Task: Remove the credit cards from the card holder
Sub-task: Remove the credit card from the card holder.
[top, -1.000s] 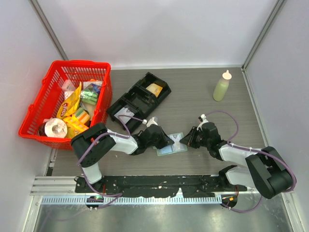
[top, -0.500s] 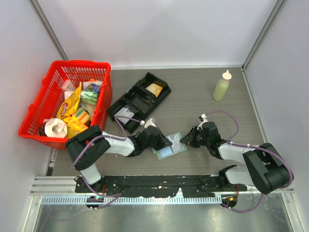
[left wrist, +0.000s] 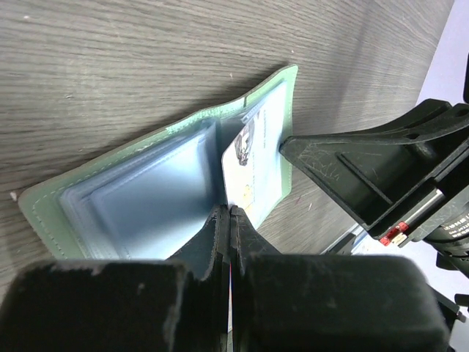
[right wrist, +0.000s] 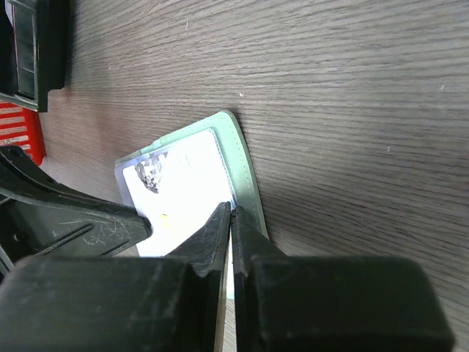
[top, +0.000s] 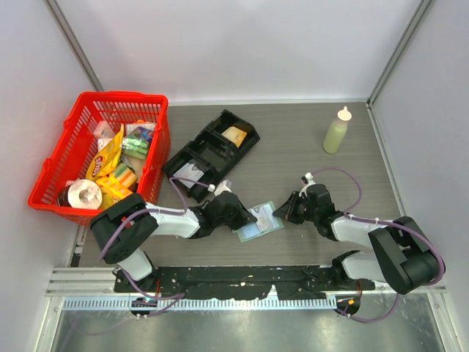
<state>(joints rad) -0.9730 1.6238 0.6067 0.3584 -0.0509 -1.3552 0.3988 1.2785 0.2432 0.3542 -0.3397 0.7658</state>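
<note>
At the far left, a red plastic basket (top: 123, 95) with latticed walls holds crinkled packets. Beside it lies a black moulded tray (top: 207, 150) of rectangular compartments. Both sit on a grey surface (top: 293, 139) with a fine wood grain.

The left gripper (top: 244, 218) lies low over the surface. Its matt black fingers (left wrist: 209, 246) are clenched together with only a hairline seam between them, pinching the lower corner of a credit card (left wrist: 256, 158). The card is thin, stiff and pale with a small dark print, and it stands tilted up out of the card holder (left wrist: 139, 187). The holder lies opened flat near the front middle of the surface, between the two grippers. It is soft pale green with a stitched border and rounded corners, and its inside is layered with glossy, bluish see-through sleeves.

The right gripper (top: 280, 214) meets the holder's right edge. Its scuffed black fingers (right wrist: 253, 246) are likewise closed tight, on the green border.

Far right, well apart, stands a pale green squeeze bottle (top: 336, 133) with a white nozzle cap.
</note>
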